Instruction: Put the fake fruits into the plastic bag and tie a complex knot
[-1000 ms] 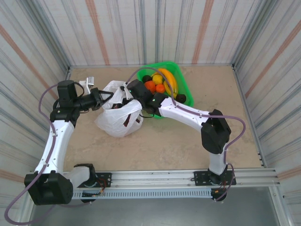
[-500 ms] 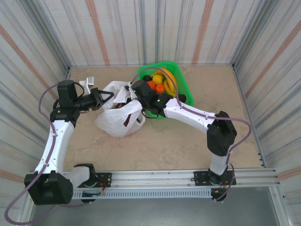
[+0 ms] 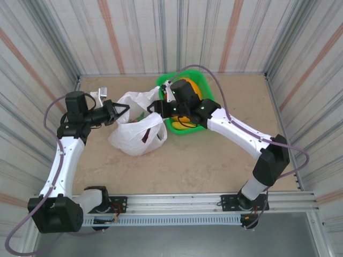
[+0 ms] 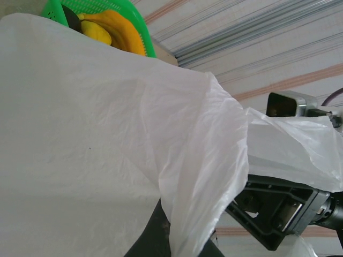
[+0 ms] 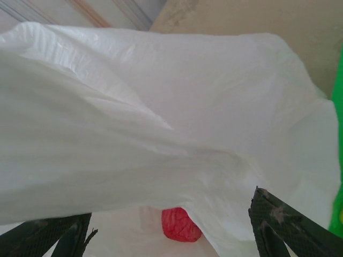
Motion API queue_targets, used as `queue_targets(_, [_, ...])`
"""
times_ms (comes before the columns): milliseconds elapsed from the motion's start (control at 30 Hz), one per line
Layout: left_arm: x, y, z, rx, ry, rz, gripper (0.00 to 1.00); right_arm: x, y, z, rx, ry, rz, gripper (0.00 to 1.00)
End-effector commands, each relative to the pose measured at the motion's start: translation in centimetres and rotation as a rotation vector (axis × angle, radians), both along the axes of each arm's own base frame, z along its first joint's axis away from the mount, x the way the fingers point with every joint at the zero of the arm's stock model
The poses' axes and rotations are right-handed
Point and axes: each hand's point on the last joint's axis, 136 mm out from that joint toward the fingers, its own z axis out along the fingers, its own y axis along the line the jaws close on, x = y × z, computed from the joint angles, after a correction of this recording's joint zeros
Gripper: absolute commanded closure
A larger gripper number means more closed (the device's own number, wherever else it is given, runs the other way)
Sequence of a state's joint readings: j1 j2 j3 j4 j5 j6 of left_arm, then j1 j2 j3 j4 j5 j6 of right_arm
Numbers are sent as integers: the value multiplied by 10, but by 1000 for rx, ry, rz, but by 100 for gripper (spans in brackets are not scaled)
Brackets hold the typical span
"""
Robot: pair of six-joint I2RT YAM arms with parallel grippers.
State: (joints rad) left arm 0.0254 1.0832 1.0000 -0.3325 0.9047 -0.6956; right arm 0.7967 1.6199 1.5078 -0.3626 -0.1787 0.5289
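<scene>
Left jaws clamp plastic bag (image 3: 134,136); right jaws wide, arm outstretched.

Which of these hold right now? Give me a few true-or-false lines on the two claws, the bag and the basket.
1. The left claw is shut on the thin white translucent plastic bag. True.
2. The right claw is shut. False: its fingers stand wide apart, facing the bag's film.
3. A red fake fruit lies inside the bag. True.
4. The green mesh plastic basket is empty. False: yellow plastic bananas lie in it.
</scene>
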Motion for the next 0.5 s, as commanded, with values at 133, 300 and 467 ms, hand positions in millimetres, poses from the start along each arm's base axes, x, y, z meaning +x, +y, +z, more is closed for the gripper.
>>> queue_targets(133, [2,2,2,9,-15,7,100,-17,-38,11,-75,5,18,21])
queue_targets(300, [2,2,1,6,-9,8,100,-27,-60,3,-128,36,12,10])
queue_targets(467, [2,2,2,6,-9,9,100,-25,-91,9,-142,32,-63,6])
